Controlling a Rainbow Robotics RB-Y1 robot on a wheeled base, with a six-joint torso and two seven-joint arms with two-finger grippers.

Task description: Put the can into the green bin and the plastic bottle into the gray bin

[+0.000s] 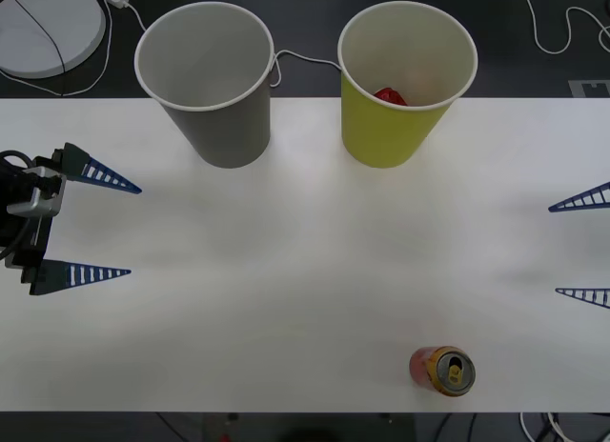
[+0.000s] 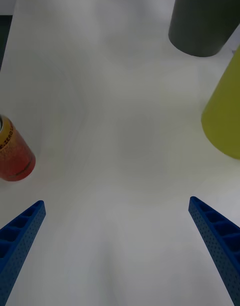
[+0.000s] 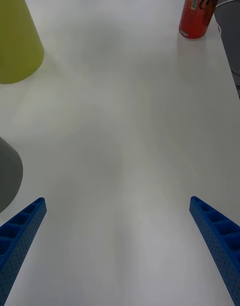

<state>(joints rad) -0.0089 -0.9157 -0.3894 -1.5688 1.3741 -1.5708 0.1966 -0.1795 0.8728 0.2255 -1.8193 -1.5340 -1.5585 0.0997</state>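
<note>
Your can [image 1: 442, 370] stands near the bench's [image 1: 305, 271] front edge, toward its right side. The gray bin [image 1: 210, 80] and green bin [image 1: 405, 80] stand at the back edge. Your left gripper [image 1: 105, 228] and right gripper [image 1: 581, 247] are both spread wide, holding nothing.

can [image 1: 442, 370]: small, red with gold top and upper band, standing upright near the table's front edge, right of centre, well apart from both bins.
green bin [image 1: 404, 80]: yellow-green cup shape, upright at the back right, something red inside.
gray bin [image 1: 212, 80]: gray cup shape, white inside, upright just left of the green bin.
</note>
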